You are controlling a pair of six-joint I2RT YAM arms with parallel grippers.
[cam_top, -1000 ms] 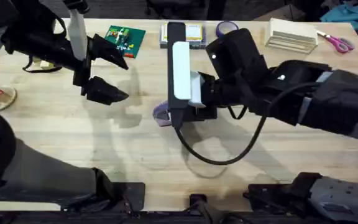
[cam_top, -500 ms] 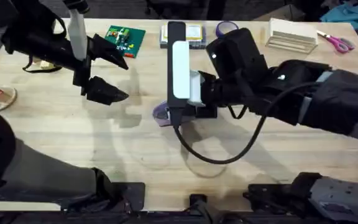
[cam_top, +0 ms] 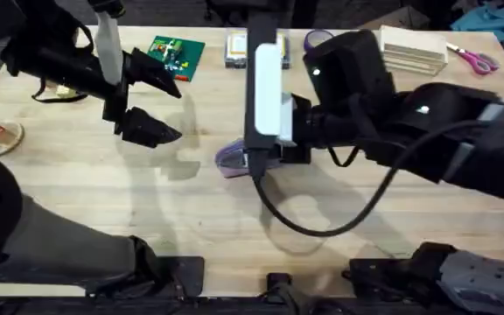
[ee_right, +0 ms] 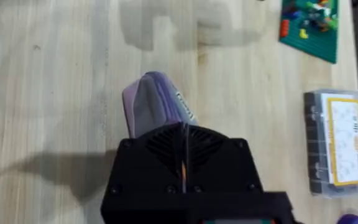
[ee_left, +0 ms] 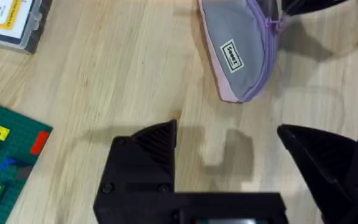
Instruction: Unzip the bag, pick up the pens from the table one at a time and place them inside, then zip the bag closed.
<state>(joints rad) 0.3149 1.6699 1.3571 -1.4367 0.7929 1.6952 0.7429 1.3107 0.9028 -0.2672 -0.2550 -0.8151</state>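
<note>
From overhead, my right arm has moved a little toward the far side of the tabletop (cam_top: 103, 188) since a second ago and now hides more of the clear box (cam_top: 237, 48); my left pincer (cam_top: 151, 101) has not moved. One end of the bag (cam_top: 229, 157) shows under my right arm, at the middle of the tabletop.

In the left wrist view, my left pincer (ee_left: 229, 158) is released, its fingers (ee_left: 151, 146) wide apart above bare wood, with the bag (ee_left: 241, 53) near, not touching.

In the right wrist view, my right pincer (ee_right: 182, 165) is directly over the bag (ee_right: 154, 106). It is clenched. The green plate (ee_right: 309, 25) lies well apart.
</note>
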